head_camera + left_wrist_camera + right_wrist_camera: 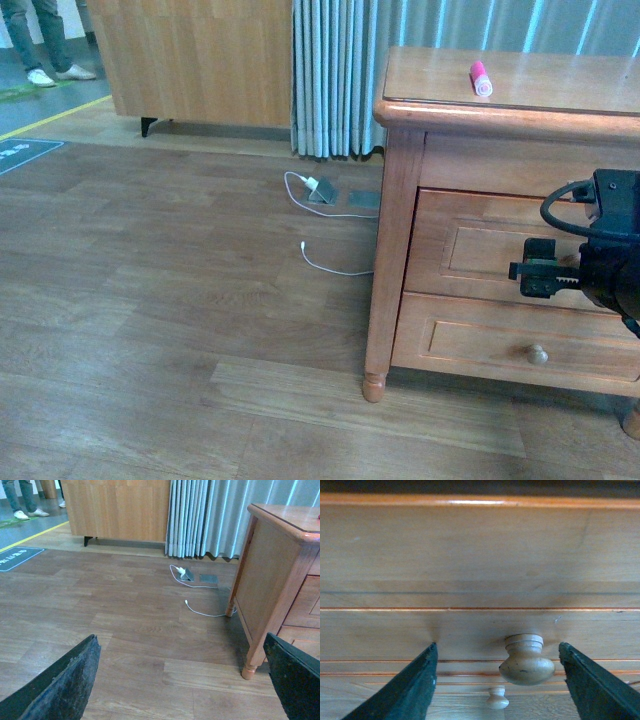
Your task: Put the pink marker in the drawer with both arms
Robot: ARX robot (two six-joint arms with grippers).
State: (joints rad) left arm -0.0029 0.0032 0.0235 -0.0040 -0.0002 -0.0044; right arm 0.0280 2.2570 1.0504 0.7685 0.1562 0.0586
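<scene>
While the right black gripper point(496, 645) stands spread astride the round wooden knob point(526, 662) of the shut light-brown wooden drawer point(480, 250), touching nothing, the stubby pink marker point(481, 79) lies on the wooden cabinet top point(560, 80). From that gripper it sits between 11 and 12 o'clock in the front view, long axis 11–5. Left black gripper point(181, 637): spread, over floor, farther off.

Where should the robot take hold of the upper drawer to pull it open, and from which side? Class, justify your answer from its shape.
Grip the round knob on the drawer front, coming straight at it from in front. It bulges out from a narrower neck, so closed fingers should hook it. The open right gripper faces it, knob off-centre between its fingers.
</scene>
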